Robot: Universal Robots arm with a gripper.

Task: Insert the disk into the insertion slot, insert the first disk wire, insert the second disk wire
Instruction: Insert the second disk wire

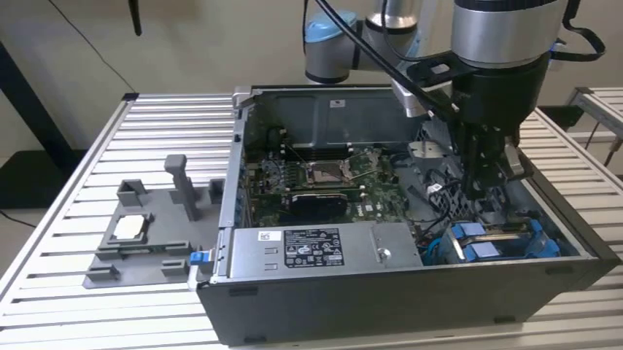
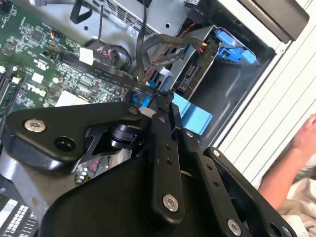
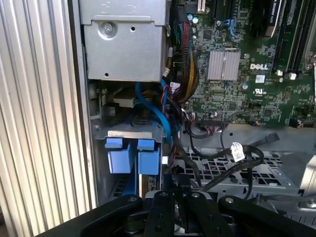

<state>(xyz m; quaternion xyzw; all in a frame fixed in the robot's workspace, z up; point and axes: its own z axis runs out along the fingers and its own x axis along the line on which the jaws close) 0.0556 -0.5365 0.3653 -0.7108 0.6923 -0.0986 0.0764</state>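
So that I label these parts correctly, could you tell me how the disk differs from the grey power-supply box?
The disk is framed in bright blue plastic; the power-supply box is plain grey metal. The box looks far bigger than the disk. The disk sits to the exterior view's right of the box. Both sit inside the open case.

1. Green motherboard (image 1: pixel 322 182), just beside the fingers (image 2: pixel 160 148), on the exterior view's left of them.
2. Grey labelled power-supply box (image 1: pixel 311 248), near the fingers, same side.
3. Grey holder plate (image 1: pixel 146 244) on slatted table (image 1: pixel 87 168), well apart from the fingers.
4. Person's hand (image 2: pixel 303 136), well apart from the fingers.
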